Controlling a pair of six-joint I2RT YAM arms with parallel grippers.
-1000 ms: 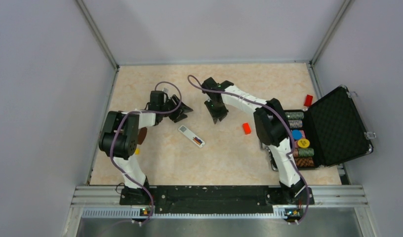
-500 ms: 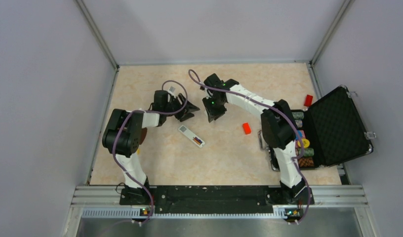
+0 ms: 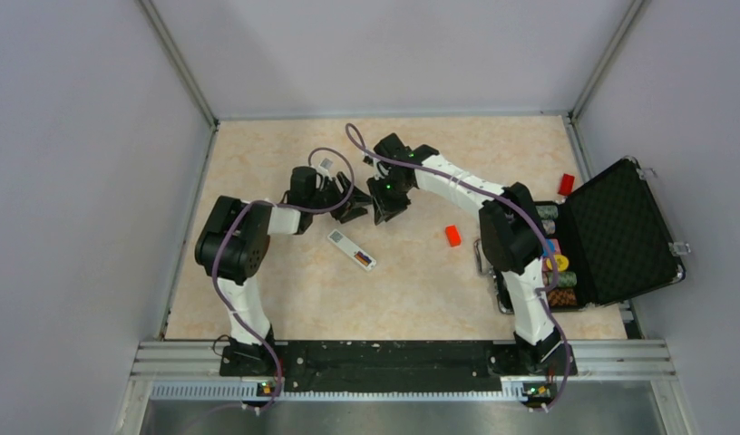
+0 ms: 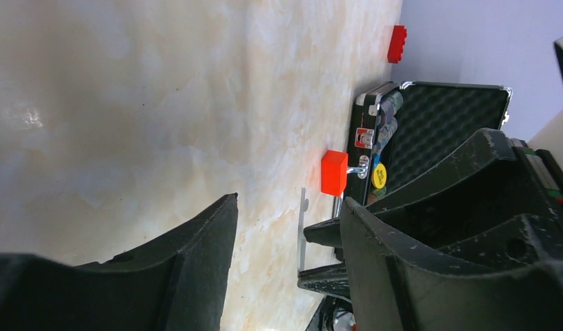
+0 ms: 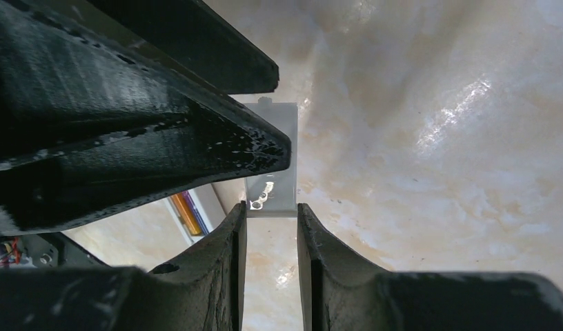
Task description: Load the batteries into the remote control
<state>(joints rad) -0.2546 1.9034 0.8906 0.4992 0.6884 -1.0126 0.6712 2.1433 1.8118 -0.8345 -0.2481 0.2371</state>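
right gripper (image 5: 270,207) fingers apparently clamp white plate (image 5: 279,187), mostly hidden behind left gripper (image 4: 287,210), fingers apart

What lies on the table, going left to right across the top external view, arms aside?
remote control → red block → open black case. The small red brick beside the case's lid overlaps the case in this order, so it is left out.

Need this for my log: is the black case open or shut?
Open: the case has its lid tilted back, foam lining showing, chips visible inside.
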